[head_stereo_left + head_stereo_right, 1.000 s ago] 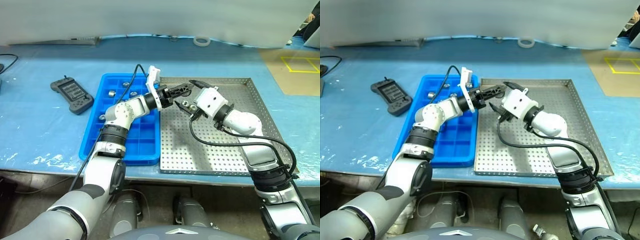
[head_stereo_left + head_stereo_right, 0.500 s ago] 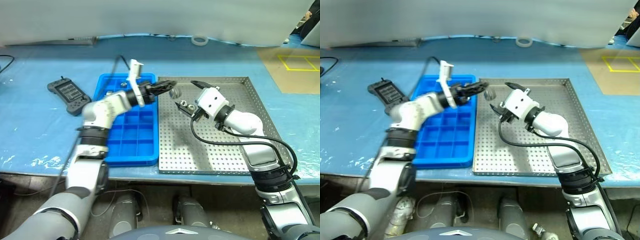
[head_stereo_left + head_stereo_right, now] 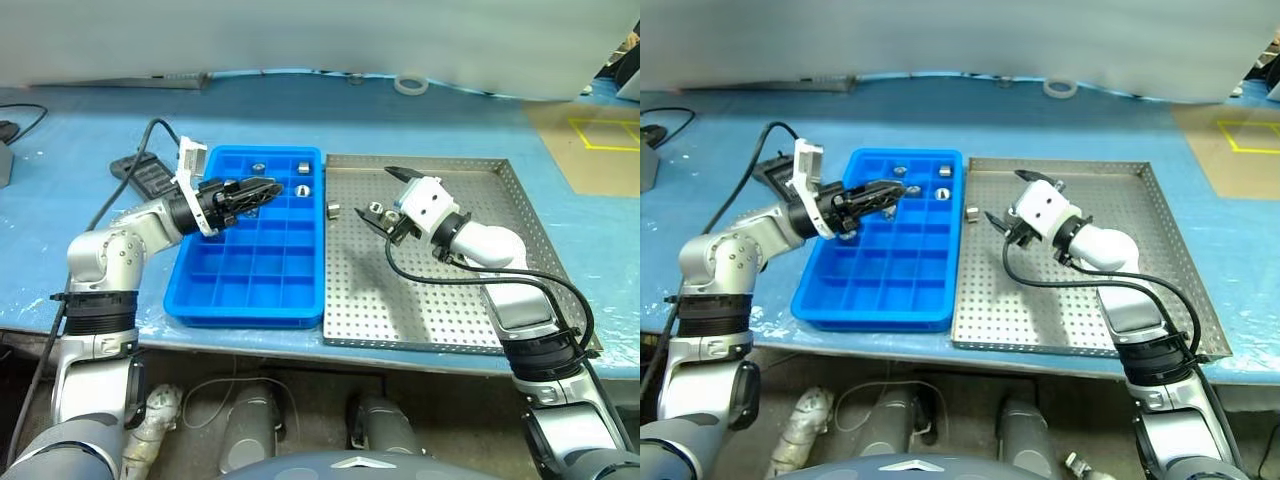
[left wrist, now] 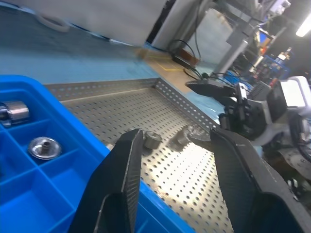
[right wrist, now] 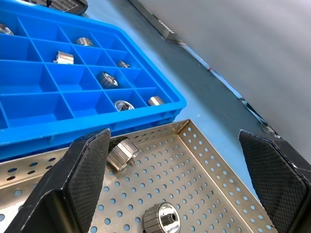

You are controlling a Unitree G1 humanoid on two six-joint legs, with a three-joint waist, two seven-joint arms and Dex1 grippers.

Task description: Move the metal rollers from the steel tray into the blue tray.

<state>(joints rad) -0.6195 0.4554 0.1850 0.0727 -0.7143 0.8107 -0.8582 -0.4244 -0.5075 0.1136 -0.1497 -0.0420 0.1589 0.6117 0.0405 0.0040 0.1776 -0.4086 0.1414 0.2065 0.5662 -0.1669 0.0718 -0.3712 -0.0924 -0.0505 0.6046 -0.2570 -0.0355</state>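
Three metal rollers (image 5: 122, 154) lay on the steel tray (image 3: 480, 300) — right gripper (image 3: 385, 198) gaped above them, left gripper (image 3: 262, 189) — empty, parted — over the blue tray (image 3: 250, 290) at nine o'clock.

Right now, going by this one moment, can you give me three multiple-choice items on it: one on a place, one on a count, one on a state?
1. Where is the left gripper?
A. Over the blue tray
B. Over the steel tray
C. Over the table's bare cover

2. How many metal rollers lie on the steel tray?
A. None
B. Three
C. Five

3. What state is the right gripper in?
A. Shut on a roller
B. Open, holding nothing
C. Shut, empty

Answers:
1 A: the left gripper hangs above the blue tray.
2 B: three metal rollers sit on the steel tray.
3 B: the right gripper has its fingers wide apart with nothing between them.
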